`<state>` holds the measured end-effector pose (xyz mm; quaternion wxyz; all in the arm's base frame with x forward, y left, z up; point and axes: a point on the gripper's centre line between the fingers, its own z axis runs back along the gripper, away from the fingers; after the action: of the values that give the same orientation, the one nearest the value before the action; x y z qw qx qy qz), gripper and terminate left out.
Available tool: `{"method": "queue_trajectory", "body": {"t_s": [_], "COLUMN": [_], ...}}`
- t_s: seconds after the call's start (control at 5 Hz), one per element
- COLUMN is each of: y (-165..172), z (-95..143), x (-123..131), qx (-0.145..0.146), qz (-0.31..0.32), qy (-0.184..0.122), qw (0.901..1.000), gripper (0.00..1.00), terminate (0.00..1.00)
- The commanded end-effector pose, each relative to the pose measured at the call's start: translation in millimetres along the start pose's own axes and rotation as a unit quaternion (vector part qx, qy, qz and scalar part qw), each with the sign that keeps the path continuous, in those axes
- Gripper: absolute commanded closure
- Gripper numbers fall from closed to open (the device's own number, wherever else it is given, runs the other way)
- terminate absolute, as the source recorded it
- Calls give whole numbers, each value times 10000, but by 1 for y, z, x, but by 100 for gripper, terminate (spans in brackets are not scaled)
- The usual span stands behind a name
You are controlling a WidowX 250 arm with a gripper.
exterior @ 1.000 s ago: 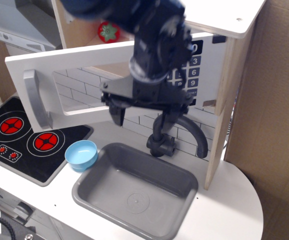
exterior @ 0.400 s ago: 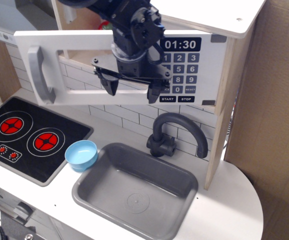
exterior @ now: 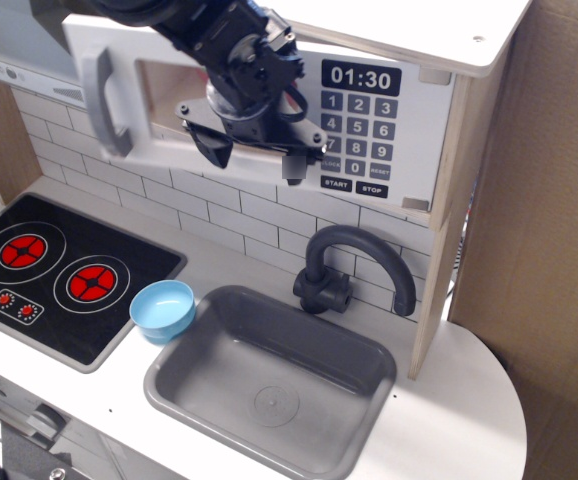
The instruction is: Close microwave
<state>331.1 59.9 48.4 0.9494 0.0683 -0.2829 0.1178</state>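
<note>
The microwave [exterior: 269, 110] is mounted above the sink [exterior: 274, 385], its white door [exterior: 169, 130] almost flush. The tool [exterior: 254, 158] is pressed against the door with fingers spread, nothing clamped. A slip onto the keypad [exterior: 359, 135] could be risked. The door's seating is hidden by the arm.

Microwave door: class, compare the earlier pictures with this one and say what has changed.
The microwave door swung from wide open to nearly shut, pushed by the end effector, which moved back with it, fingers spread, gripping nothing. Blue bowl, sink and faucet stayed put.
</note>
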Motion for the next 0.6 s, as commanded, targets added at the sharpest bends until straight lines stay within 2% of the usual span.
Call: {"method": "queue_trajectory", "body": {"t_s": [0.0,0.4], "y": [1,3], "z": [5,3], "x": [31,41], "qx": [-10,-5], "qz": [-66,-203], "qy": [-842,-933], "qw": [9964,9954], "gripper": [0,0], "terminate": [0,0]}}
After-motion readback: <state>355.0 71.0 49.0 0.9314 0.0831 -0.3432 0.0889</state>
